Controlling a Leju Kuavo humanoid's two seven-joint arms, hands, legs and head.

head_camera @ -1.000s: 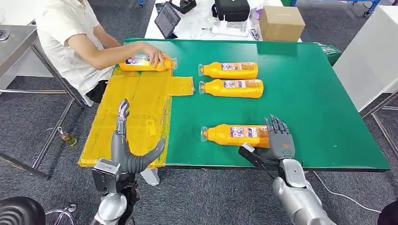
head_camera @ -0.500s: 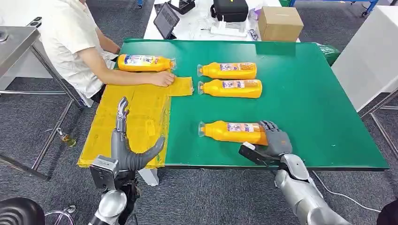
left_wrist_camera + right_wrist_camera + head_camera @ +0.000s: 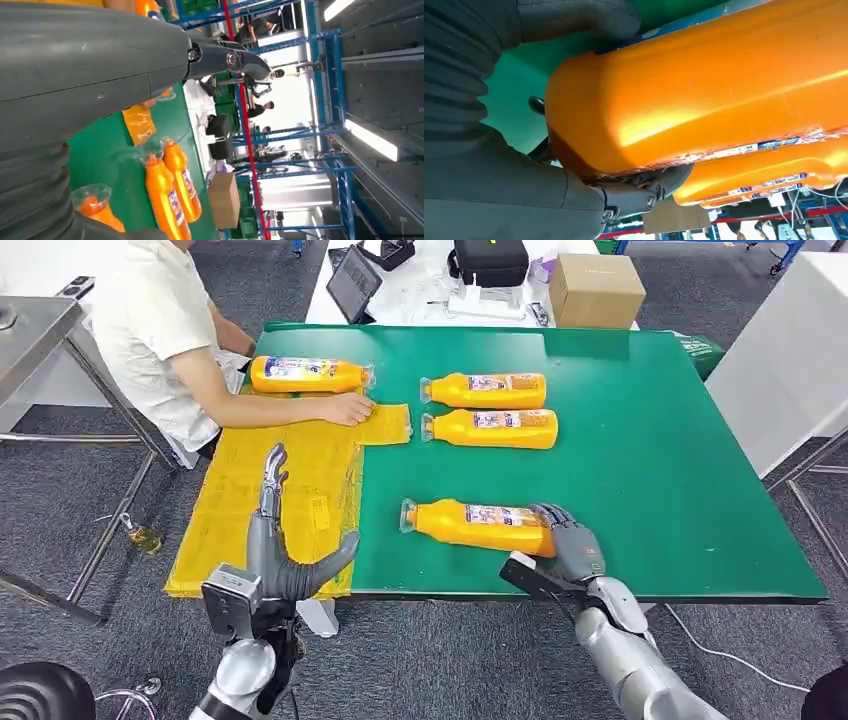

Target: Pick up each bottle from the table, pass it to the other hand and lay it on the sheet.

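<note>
Gripping the near bottle (image 3: 478, 522) by its base, our right hand (image 3: 566, 540) is curling its fingers around it near the green table's (image 3: 660, 460) front edge. We are holding our left hand (image 3: 285, 558) open and empty, fingers spread, above the yellow sheet (image 3: 240, 490). A person's hand (image 3: 350, 410) is resting on the sheet's far end.

The orange bottles (image 3: 478, 523) had small blue and white labels, but the words were too tiny to read.

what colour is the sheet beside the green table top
Yellow; the sheet shows best in the head view.
</note>
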